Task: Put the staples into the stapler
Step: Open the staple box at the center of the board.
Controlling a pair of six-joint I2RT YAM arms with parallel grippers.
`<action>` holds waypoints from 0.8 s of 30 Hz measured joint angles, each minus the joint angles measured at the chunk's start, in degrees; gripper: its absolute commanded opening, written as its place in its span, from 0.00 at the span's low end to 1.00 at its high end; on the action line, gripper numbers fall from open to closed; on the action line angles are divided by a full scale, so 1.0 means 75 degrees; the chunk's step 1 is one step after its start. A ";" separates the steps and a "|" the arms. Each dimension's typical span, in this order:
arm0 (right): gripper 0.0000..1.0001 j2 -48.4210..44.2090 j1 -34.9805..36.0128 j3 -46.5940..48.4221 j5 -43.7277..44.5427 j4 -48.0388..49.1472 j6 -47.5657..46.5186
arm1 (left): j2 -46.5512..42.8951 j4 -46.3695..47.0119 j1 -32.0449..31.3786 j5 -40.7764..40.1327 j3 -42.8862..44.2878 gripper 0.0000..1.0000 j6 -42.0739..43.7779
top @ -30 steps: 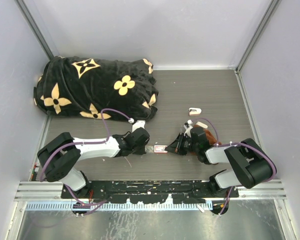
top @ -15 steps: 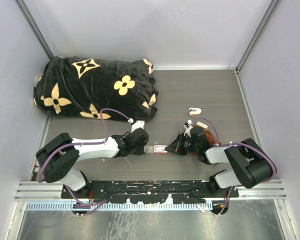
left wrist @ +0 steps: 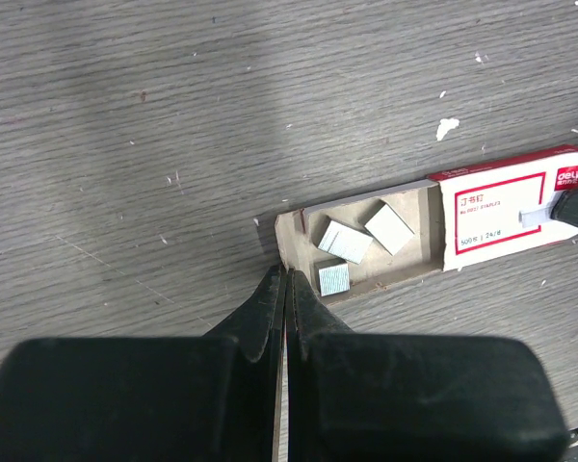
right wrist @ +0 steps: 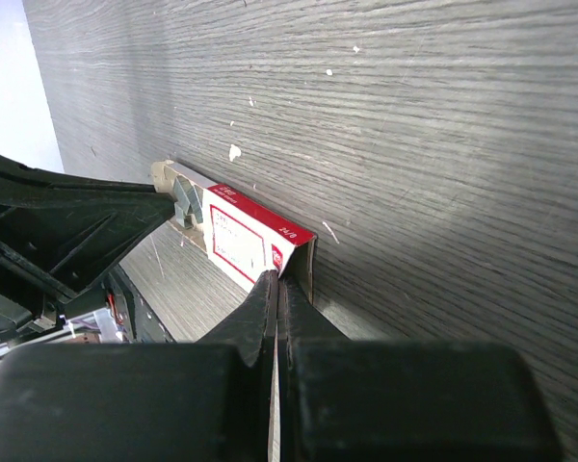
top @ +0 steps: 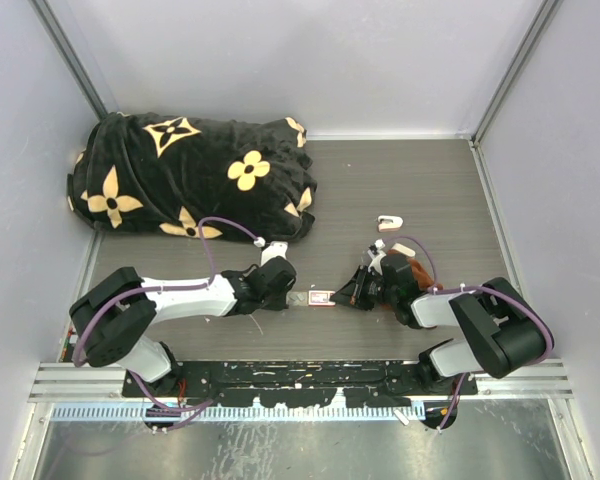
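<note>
Staples (left wrist: 345, 242), three small silvery blocks, lie in a tan card tray (left wrist: 405, 258) slid partway out of its flat white box (left wrist: 501, 207) with a red label. The left gripper (left wrist: 281, 277), jaws pressed together, touches the tray's outer end, and the right gripper (right wrist: 275, 279), likewise closed, meets the box's opposite end. The small pink-and-white plastic stapler (top: 389, 222) lies well beyond the box, off to its right.
</note>
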 measured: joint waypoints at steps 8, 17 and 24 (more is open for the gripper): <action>0.01 -0.0044 0.0000 0.0000 0.0000 -0.0055 -0.0003 | -0.0070 -0.0038 0.0006 -0.0020 -0.0055 0.00 0.0000; 0.28 -0.0064 0.0000 0.0003 0.0003 -0.0117 -0.0061 | -0.0070 -0.0035 0.0006 -0.0017 -0.0055 0.29 0.0035; 0.62 -0.0396 0.0012 0.0172 0.0000 -0.0417 -0.0143 | -0.0408 -0.0289 0.0023 -0.0178 -0.0189 0.60 0.0125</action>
